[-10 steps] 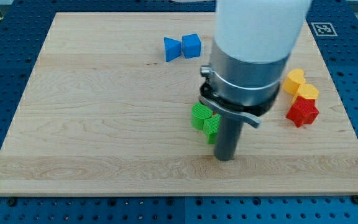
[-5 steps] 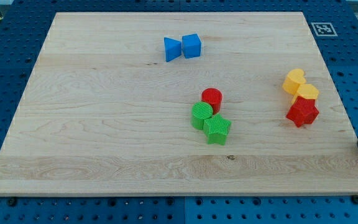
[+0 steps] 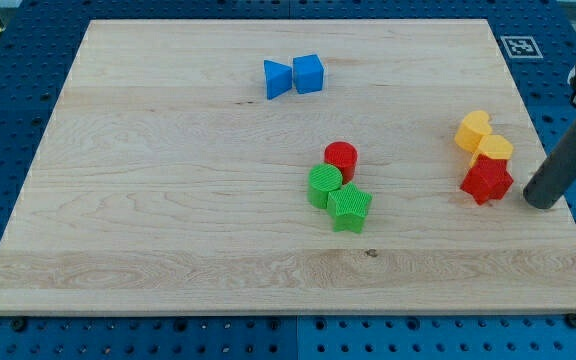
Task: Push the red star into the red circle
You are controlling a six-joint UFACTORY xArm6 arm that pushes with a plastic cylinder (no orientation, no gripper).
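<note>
Camera view: red star (image 3: 486, 181) near the right edge of the table (image 3: 168, 220), touching the yellow block (image 3: 495, 150) just above it, with a yellow heart (image 3: 473, 130) up-left of that. My tip (image 3: 542, 204) just right of the red star, apart from it; no end effector jaws on this rod, so no opening to tell. Red circle (image 3: 341, 158) well left of the red star, touching the green circle (image 3: 324, 185) and green star (image 3: 349, 207) below it. Blue triangle (image 3: 277, 78) and blue cube (image 3: 308, 73) far up-left of the red star.
</note>
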